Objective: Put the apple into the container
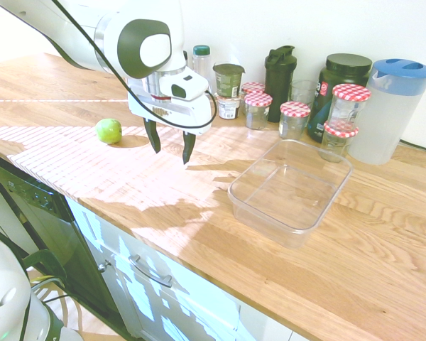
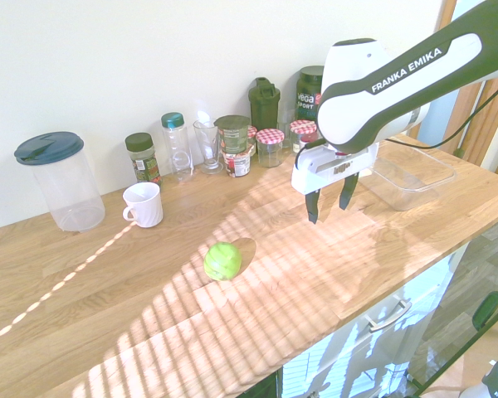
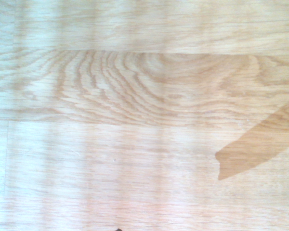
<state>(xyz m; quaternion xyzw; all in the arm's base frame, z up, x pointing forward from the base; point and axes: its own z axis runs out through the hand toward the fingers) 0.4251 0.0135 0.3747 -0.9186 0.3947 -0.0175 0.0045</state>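
Gripper (image 1: 170,145) open, empty, pointing down, hovering over bare counter (image 1: 128,185) between apple (image 1: 108,131) and container (image 1: 291,186). Apple sits on counter, well apart from container. Wide jaws suit a top-down grab; reach not started.

Home kitchen, wooden countertop (image 1: 199,213), storage jars (image 1: 295,117), dishwasher (image 1: 50,220)
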